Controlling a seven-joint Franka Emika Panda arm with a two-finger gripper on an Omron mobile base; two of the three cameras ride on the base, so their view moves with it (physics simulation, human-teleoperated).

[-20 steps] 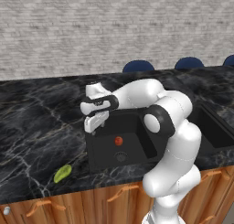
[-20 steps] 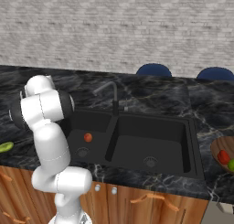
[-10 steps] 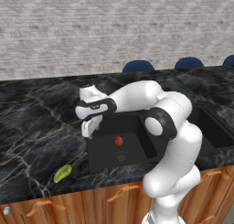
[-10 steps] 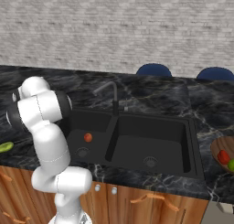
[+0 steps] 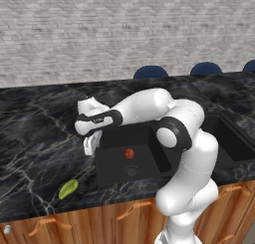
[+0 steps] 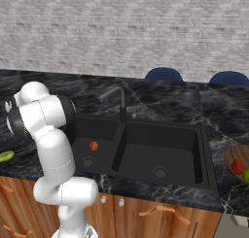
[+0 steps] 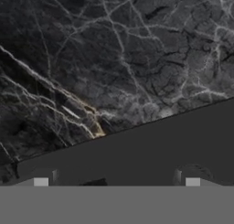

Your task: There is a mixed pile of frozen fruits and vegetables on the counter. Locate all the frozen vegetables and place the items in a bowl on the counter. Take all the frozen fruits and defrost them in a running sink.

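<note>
A red-orange ball (image 5: 129, 153) lies on the floor of the sink's (image 5: 115, 166) left basin, near the drain; the right base view has the ball (image 6: 93, 145) there too. A yellow-green oblong piece (image 5: 68, 188) rests on the black marble counter (image 5: 35, 143) near its front edge, left of the sink. My gripper (image 5: 91, 144) hangs open over the sink's left rim, above and behind the oblong, with nothing between its fingertips (image 7: 41, 182). At the far right a wooden bowl (image 6: 230, 158) holds the red chunk (image 6: 237, 166) and the green ball (image 6: 246, 174).
A slim dark faucet (image 6: 119, 103) stands behind the divider between the two basins. Blue stool tops (image 5: 151, 71) (image 5: 205, 67) show beyond the counter's back edge. A grey brick wall closes the back. Wooden cabinet fronts (image 5: 99, 218) run below the counter.
My hand has swung left and a little toward the counter's front, from over the left basin to its left rim. The ball and the oblong piece have not moved.
</note>
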